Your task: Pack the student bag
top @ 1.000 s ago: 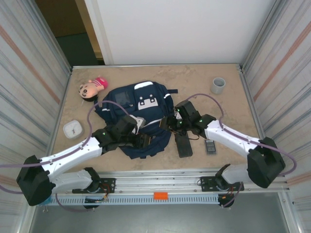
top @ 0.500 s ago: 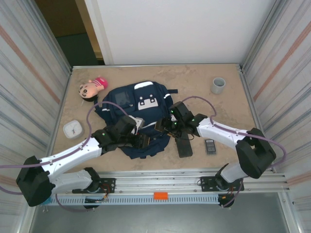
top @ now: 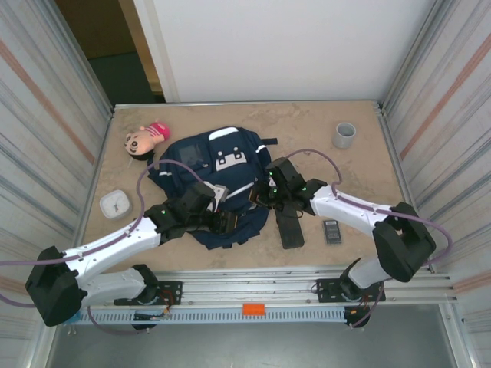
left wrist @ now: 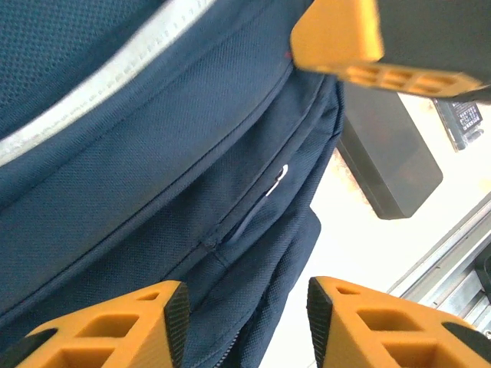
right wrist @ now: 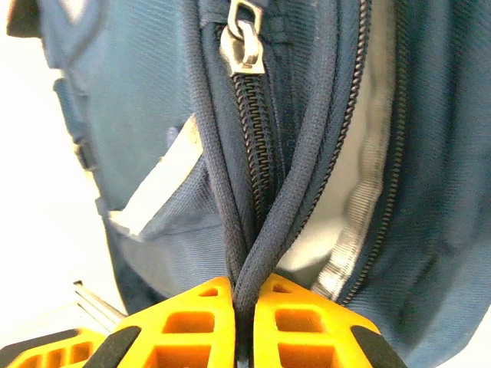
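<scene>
Pinching a round woven navy cord (right wrist: 270,218) of the large navy blue fabric backpack (top: 249,175), flat on the beige table (top: 307,126), my right gripper (right wrist: 244,295) is clamped tight; my left gripper (left wrist: 244,310) gapes over its coarse weave.

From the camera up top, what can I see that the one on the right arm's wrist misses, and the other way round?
Top camera: the whole table, with a doll's head, a grey cup, a white rounded object, a black flat case and a small dark gadget lying around the student bag.

Right wrist camera: close detail. The orange right pincer is shut on a dark cord of the bag, with a metal zipper pull above and pale lining beside.

Both: the navy student bag and the right pincer at its edge.
</scene>
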